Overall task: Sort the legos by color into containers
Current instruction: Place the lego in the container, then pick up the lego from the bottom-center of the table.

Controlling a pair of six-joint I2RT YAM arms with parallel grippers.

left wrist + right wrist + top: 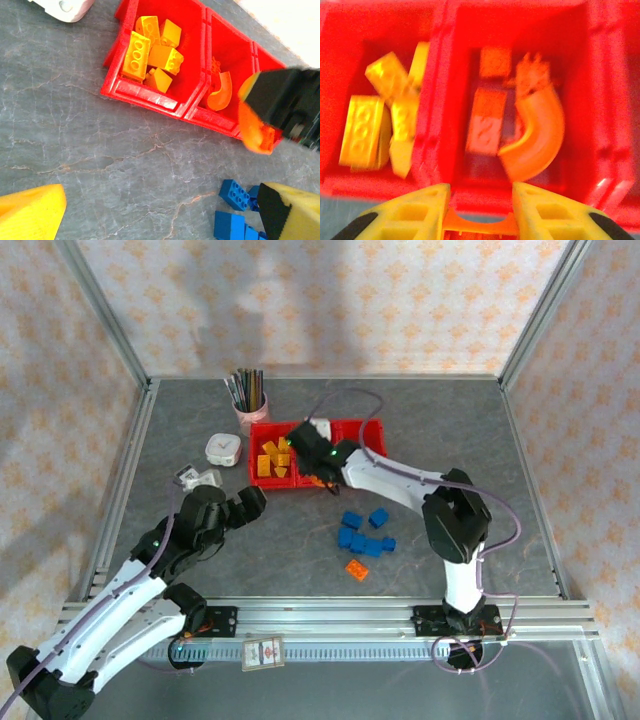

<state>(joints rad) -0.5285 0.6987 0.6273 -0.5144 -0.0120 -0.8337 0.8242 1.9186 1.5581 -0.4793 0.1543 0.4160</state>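
So fairly close in, the left gripper (247, 502) is hanging over the grey table (520, 500) with its jaws spread wide and nothing between them. Its yellow fingertips (31, 215) are sitting well apart in its own wrist view. A bit closer in, a lone orange block (356, 568) is lying on the table, with a little cluster of blue blocks (362, 535) just beyond it, some of them touching each other. Past those, the right gripper (479, 220) is hovering over the near rim of the middle bin. It's pinching a small orange piece (479, 226) between narrow jaws, and the piece is sitting right above that rim. The row of red bins (145, 97) is resting on the table behind it. The left bin is holding a pile of yellow blocks (152, 52), and the middle one is holding an orange arch (540, 135) beside a couple of orange bricks (487, 122). It's all a bit blurry in the right wrist view, though.
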